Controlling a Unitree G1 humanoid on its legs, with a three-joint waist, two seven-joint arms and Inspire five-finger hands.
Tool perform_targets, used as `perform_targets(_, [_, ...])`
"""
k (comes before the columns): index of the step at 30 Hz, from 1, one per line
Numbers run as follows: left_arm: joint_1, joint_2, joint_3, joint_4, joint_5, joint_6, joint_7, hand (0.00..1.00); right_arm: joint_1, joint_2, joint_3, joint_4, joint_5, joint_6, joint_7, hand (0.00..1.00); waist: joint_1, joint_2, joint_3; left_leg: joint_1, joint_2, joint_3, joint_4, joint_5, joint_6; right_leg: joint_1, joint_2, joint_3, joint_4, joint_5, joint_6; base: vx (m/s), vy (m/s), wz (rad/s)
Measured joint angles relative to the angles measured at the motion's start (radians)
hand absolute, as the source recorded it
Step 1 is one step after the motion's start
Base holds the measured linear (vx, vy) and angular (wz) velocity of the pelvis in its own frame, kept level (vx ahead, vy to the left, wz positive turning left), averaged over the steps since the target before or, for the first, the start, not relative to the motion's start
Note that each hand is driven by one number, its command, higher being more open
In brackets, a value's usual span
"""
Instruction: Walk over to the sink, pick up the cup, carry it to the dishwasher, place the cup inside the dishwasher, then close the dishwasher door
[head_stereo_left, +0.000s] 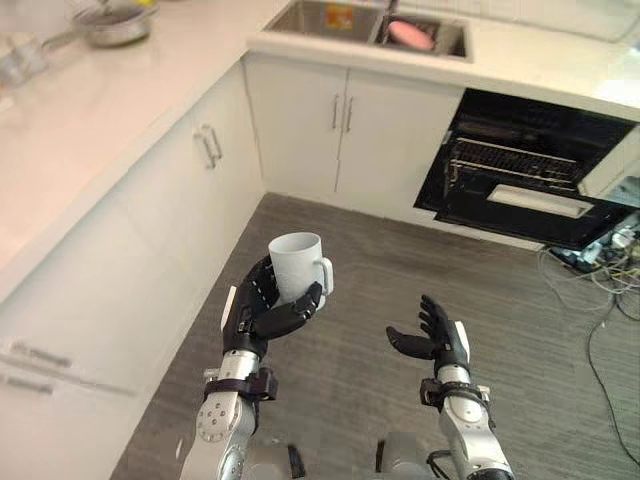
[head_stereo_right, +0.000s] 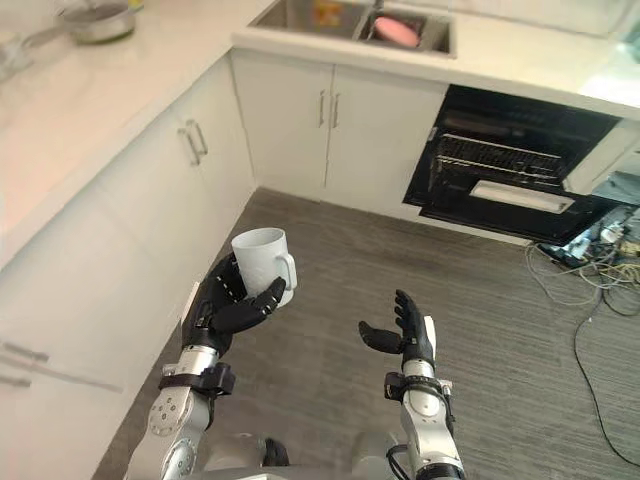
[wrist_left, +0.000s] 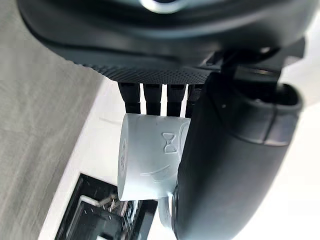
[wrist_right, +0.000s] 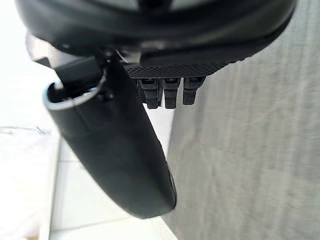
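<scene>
Carrying the cup (head_stereo_left: 296, 262) upright above the floor (head_stereo_left: 400, 265), gripping its body in the curled fingers (head_stereo_left: 257, 288) of the left hand (head_stereo_left: 258, 312). Holding the right hand (head_stereo_left: 437, 340) empty, its fingers loosely spread. Advising: heading far right toward the open dishwasher (head_stereo_left: 530, 160), holding the cup level, clearing the lowered door (head_stereo_left: 540, 205) before reaching the rack (head_stereo_left: 510, 158).

We can't make out the pink blob (head_stereo_left: 410, 35) in the sink (head_stereo_left: 300, 18), too small. The pan (head_stereo_left: 112, 22) on the counter (head_stereo_left: 100, 110) gets chopped by the top edge, and the left hand (head_stereo_left: 262, 305) covers the bottom half of the cup (head_stereo_left: 296, 262). Past the rack (head_stereo_left: 512, 162), the dishwasher (head_stereo_left: 480, 120) is just dark.
</scene>
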Motion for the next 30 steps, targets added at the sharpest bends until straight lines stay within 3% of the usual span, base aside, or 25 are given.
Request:
perform_targets(1, [-0.002,-0.001,0.0,-0.006,0.0,0.0,-0.001,0.3,-0.005,0.0,0.0,-0.003,-0.002,0.0,0.0,0.9,-0.004,0.0,0.0,0.022,-0.002,0.009,-0.02,-0.002,-0.008,-0.02,0.001,-0.039,-0.067,-0.004,-0.009,0.49,-0.005,-0.4])
perform_targets(2, [-0.009,-0.004,-0.001,-0.009,0.0,-0.003,-0.001,0.3,-0.016,-0.002,0.0,-0.01,-0.002,0.0,-0.002,0.9,-0.019,0.002,0.0,0.062,-0.004,0.023,-0.059,-0.004,-0.025,-0.045,0.01,-0.108,-0.226,0.015,-0.029,0.53,-0.034,-0.35])
perform_targets(3, [-0.016,-0.005,0.001,-0.008,0.0,-0.003,0.0,0.3,-0.028,-0.003,0.002,-0.015,-0.002,0.0,-0.004,0.9,-0.023,0.004,0.002,0.113,-0.006,0.045,-0.102,-0.003,-0.043,-0.055,0.042,-0.152,-0.418,0.081,-0.049,0.56,-0.043,-0.36])
perform_targets(4, [-0.019,-0.005,0.001,-0.008,0.0,-0.003,0.0,0.3,-0.03,-0.003,0.003,-0.023,-0.002,0.0,-0.006,0.9,-0.023,0.001,0.0,0.139,-0.012,0.054,-0.121,-0.005,-0.056,-0.051,0.058,-0.168,-0.518,0.133,-0.059,0.51,-0.051,-0.28])
perform_targets(5, [-0.023,-0.01,0.001,-0.004,0.0,-0.004,0.0,0.3,-0.026,-0.007,0.006,-0.052,-0.002,0.001,-0.012,0.9,-0.033,-0.003,-0.006,0.183,-0.027,0.041,-0.145,-0.019,-0.085,-0.042,0.085,-0.164,-0.61,0.306,-0.118,0.47,-0.051,-0.14])
perform_targets(6, [-0.028,-0.027,-0.001,0.017,0.001,-0.006,-0.001,0.3,-0.026,-0.025,0.005,-0.079,-0.002,0.001,-0.018,0.9,-0.044,0.042,-0.027,0.204,0.0,0.013,-0.148,-0.039,-0.116,-0.046,0.119,-0.154,-0.577,0.363,-0.132,0.47,-0.047,-0.2])
perform_targets(7, [-0.03,-0.042,0.0,0.025,0.001,-0.006,-0.001,0.3,-0.029,-0.028,0.004,-0.097,-0.002,0.004,-0.019,0.9,-0.041,0.059,-0.038,0.202,0.02,-0.008,-0.131,-0.037,-0.117,-0.052,0.126,-0.146,-0.549,0.339,-0.138,0.7,-0.102,-0.34])
perform_targets(9, [-0.052,-0.065,0.0,0.061,0.004,-0.006,0.0,0.3,-0.026,-0.033,-0.003,-0.172,-0.001,0.004,-0.019,0.9,-0.046,0.09,-0.036,0.171,0.067,-0.074,0.042,-0.013,-0.152,-0.042,0.143,-0.149,-0.462,0.282,-0.151,0.61,-0.119,-0.28])
perform_targets(10, [-0.065,-0.075,0.001,0.09,0.016,-0.005,0.0,0.3,-0.017,-0.032,-0.01,-0.21,0.0,0.003,-0.021,0.9,-0.049,0.096,-0.038,0.114,0.108,-0.107,0.245,0.074,-0.166,0.01,0.159,-0.147,-0.465,0.241,-0.15,0.49,-0.119,-0.28])
perform_targets(11, [-0.066,-0.082,0.0,0.109,0.02,-0.006,0.0,0.3,-0.017,-0.034,-0.007,-0.243,0.002,0.001,-0.022,0.9,-0.037,0.104,-0.037,0.04,0.156,-0.133,0.455,0.213,-0.176,0.089,0.192,-0.127,-0.527,0.237,-0.152,0.48,-0.099,-0.39])
perform_targets(12, [-0.067,-0.085,0.0,0.113,0.02,-0.006,0.0,0.3,-0.013,-0.028,-0.007,-0.264,0.004,-0.006,-0.023,0.9,-0.029,0.109,-0.038,0.002,0.179,-0.137,0.546,0.21,-0.181,0.128,0.211,-0.116,-0.568,0.237,-0.152,0.54,-0.032,-0.71])
perform_targets(13, [-0.064,-0.083,-0.013,0.114,0.02,-0.009,-0.003,0.3,-0.012,-0.02,-0.005,-0.312,0.022,-0.028,-0.033,0.9,-0.015,0.11,-0.038,-0.095,0.204,-0.152,0.695,0.146,-0.159,0.216,0.239,-0.081,-0.652,0.24,-0.146,0.44,0.026,-0.56])
perform_targets(15, [-0.063,-0.082,-0.018,0.115,0.02,-0.009,-0.005,0.3,-0.014,-0.008,-0.003,-0.355,0.043,-0.056,-0.035,0.9,-0.013,0.108,-0.037,-0.177,0.201,-0.157,0.706,0.093,-0.14,0.278,0.247,-0.049,-0.709,0.242,-0.141,0.42,0.073,-0.54])
perform_targets(17, [-0.06,-0.08,-0.013,0.117,0.02,-0.01,-0.005,0.3,-0.024,0.004,0.015,-0.4,0.083,-0.085,-0.033,0.9,0.009,0.108,-0.035,-0.278,0.185,-0.159,0.564,0.034,-0.086,0.357,0.245,0.047,-0.78,0.212,-0.103,0.43,0.162,-0.86])
perform_targets(18, [-0.057,-0.078,-0.01,0.117,0.021,-0.01,-0.004,0.3,-0.028,0.006,0.023,-0.4,0.091,-0.089,-0.03,0.9,0.015,0.107,-0.034,-0.292,0.176,-0.167,0.492,0.03,-0.084,0.369,0.239,0.064,-0.785,0.209,-0.099,0.28,0.18,-0.96])
perform_targets(19, [-0.055,-0.073,-0.008,0.119,0.022,-0.009,-0.003,0.3,-0.03,0.005,0.042,-0.402,0.117,-0.094,-0.027,0.9,0.025,0.093,-0.025,-0.309,0.144,-0.196,0.34,0.032,-0.086,0.391,0.215,0.097,-0.785,0.19,-0.076,0.4,0.337,-0.79])
perform_targets(21, [-0.054,-0.073,-0.005,0.12,0.039,-0.009,-0.002,0.3,-0.03,0.003,0.059,-0.404,0.129,-0.095,-0.015,0.9,0.023,0.091,-0.024,-0.323,0.09,-0.269,0.092,0.095,-0.104,0.411,0.175,0.136,-0.78,0.15,-0.025,0.35,0.367,-0.65])
perform_targets(22, [-0.052,-0.076,-0.005,0.121,0.04,-0.01,-0.002,0.3,-0.028,-0.004,0.071,-0.408,0.15,-0.096,-0.011,0.9,0.023,0.103,-0.028,-0.299,0.074,-0.287,-0.029,0.227,-0.118,0.423,0.161,0.161,-0.765,0.121,0.01,0.27,0.303,-0.53])
perform_targets(23, [-0.047,-0.076,-0.003,0.118,0.04,-0.011,0.0,0.3,-0.026,-0.004,0.087,-0.409,0.16,-0.096,-0.011,0.9,0.024,0.096,-0.025,-0.269,0.05,-0.28,-0.046,0.304,-0.101,0.447,0.138,0.176,-0.773,0.111,0.019,0.37,0.379,-0.5])
perform_targets(24, [-0.046,-0.062,0.0,0.113,0.041,-0.011,0.001,0.3,-0.02,0.003,0.109,-0.419,0.168,-0.096,-0.003,0.9,0.018,0.063,-0.031,-0.274,0.016,-0.262,-0.017,0.285,-0.053,0.461,0.096,0.176,-0.785,0.1,0.042,0.32,0.284,-0.22])
perform_targets(25, [-0.049,-0.055,0.0,0.111,0.042,-0.011,0.001,0.3,-0.016,0.006,0.119,-0.431,0.178,-0.096,0.004,0.9,0.015,0.051,-0.035,-0.287,0.001,-0.26,0.005,0.261,-0.034,0.458,0.08,0.174,-0.782,0.094,0.053,0.39,0.316,-0.06])
perform_targets(26, [-0.056,-0.047,-0.001,0.111,0.043,-0.01,0.001,0.3,-0.009,0.011,0.129,-0.456,0.188,-0.097,0.017,0.9,0.015,0.036,-0.032,-0.301,-0.015,-0.249,0.052,0.206,-0.005,0.436,0.054,0.17,-0.723,0.095,0.069,0.43,0.325,-0.12])
perform_targets(28, [-0.04,-0.045,-0.002,0.112,0.044,-0.007,0.002,0.3,-0.008,0.027,0.142,-0.455,0.188,-0.098,0.042,0.9,0.032,0.031,-0.029,-0.264,-0.022,-0.211,0.085,0.144,0.004,0.351,0.019,0.174,-0.494,0.075,0.096,0.39,0.296,-0.4])
perform_targets(29, [-0.02,-0.034,-0.001,0.111,0.053,-0.007,0.003,0.3,-0.007,0.04,0.165,-0.454,0.188,-0.098,0.051,0.9,0.034,0.023,-0.027,-0.204,-0.034,-0.178,0.076,0.124,0.02,0.272,-0.023,0.155,-0.283,0.074,0.11,0.31,0.183,-0.48])
perform_targets(30, [-0.007,-0.021,-0.004,0.111,0.061,-0.007,0.003,0.3,-0.006,0.053,0.173,-0.454,0.188,-0.098,0.06,0.9,0.029,0.016,-0.028,-0.15,-0.048,-0.157,0.052,0.11,0.038,0.231,-0.059,0.119,-0.156,0.069,0.102,0.4,0.164,-0.48])
